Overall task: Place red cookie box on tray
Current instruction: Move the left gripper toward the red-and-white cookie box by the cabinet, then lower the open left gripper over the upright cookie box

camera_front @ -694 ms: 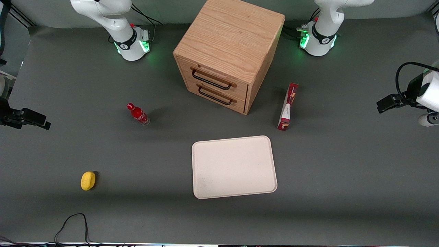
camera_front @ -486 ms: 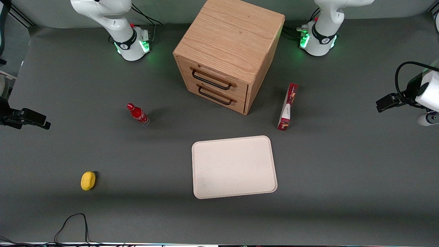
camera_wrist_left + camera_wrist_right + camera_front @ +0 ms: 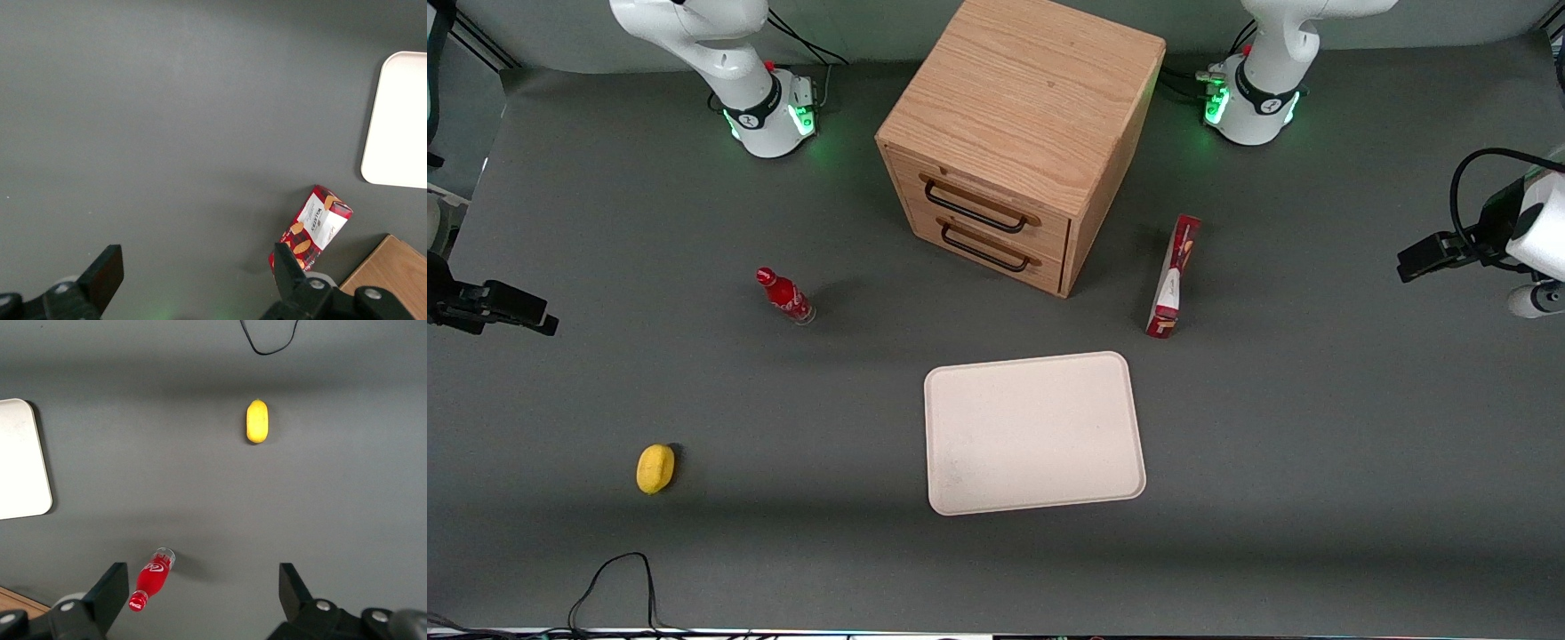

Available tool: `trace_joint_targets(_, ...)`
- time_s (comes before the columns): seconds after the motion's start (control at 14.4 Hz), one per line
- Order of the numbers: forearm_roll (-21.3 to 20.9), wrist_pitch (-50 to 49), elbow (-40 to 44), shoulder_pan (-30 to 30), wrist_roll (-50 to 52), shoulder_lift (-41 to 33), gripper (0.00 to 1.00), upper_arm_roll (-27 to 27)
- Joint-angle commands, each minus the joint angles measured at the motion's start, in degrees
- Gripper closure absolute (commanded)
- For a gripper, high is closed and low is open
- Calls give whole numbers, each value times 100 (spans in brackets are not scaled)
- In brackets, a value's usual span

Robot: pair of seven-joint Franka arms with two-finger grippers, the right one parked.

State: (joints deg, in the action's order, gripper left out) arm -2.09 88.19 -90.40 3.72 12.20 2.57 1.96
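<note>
Cookie box (image 3: 1172, 277) stands on its long thin edge on the counter (image 3: 1316, 444), beside the wooden cabinet (image 3: 1018, 142) on the working arm's side, and just farther from the front camera than the tray (image 3: 1034, 433). Close to the tray's corner but not touching it. Tray is bare.

Step in hand: reach, not grasp. Pincer (image 3: 193, 283) is high over the counter, well out toward the working arm's end of the table, with its fingers (image 3: 103, 275) spread wide and nothing between them. In the wrist view the cookie box (image 3: 313, 227) sits off to one side of the gap, not centred, next to the cabinet corner (image 3: 390, 273) and apart from the tray edge (image 3: 393, 120).

Next move, my read:
- Traverse toward the cabinet until the box is centred between the fingers.
- Rotate the wrist so the fingers close across the thin faces, not the length.
- Descend and grip near the middle. A tall narrow box on edge looks likely to tip if one finger lands first.
- Watch clearance to the cabinet side. The gap looks small from here, hard to judge.
- Then lift, carry a short way toward the front camera, and lay it flat on the tray.
</note>
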Motion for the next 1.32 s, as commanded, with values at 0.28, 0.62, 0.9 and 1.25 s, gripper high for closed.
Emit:
trace_joint_targets(0.28,121,-267,22,-56,-113,-187,0,-47)
trace_joint_targets(0.62,392,-662,5,32,-122,-187,0,-90)
trace_joint_targets(0.9,991,-778,-83,689,176,-283,0,-484)
trace_joint_targets(1.25,1000,-295,-977,867,546,-976,0,-969)
